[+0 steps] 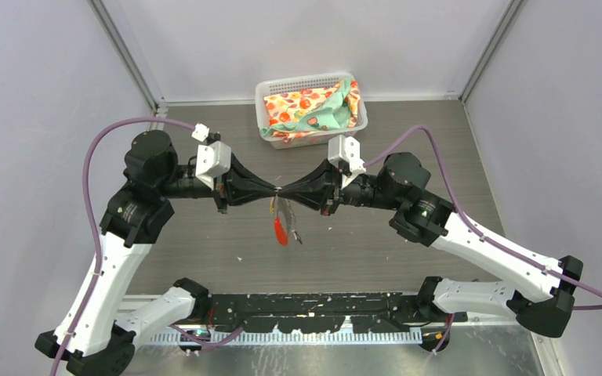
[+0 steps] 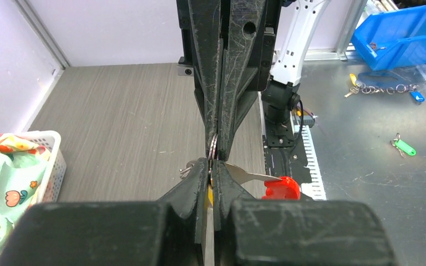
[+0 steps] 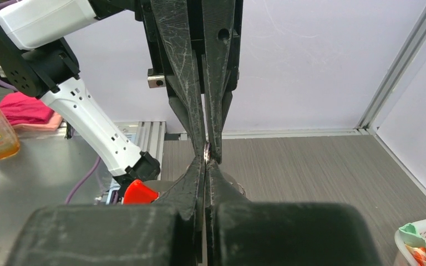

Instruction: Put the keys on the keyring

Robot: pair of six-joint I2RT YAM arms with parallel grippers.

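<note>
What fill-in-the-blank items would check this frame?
The left hand and right hand meet tip to tip, both ____ on the keyring. The tag hanging beneath them is ____. The white basket behind them holds a patterned ____.
Missing words: shut; red; cloth.

White shells cover the left arm (image 1: 114,270) and right arm (image 1: 490,243), with black joints between. A purple cable (image 1: 88,180) runs along each. The left gripper (image 1: 273,190) and right gripper (image 1: 285,191) are black, tapered and scratched, behind white blocks (image 1: 213,159).
</note>
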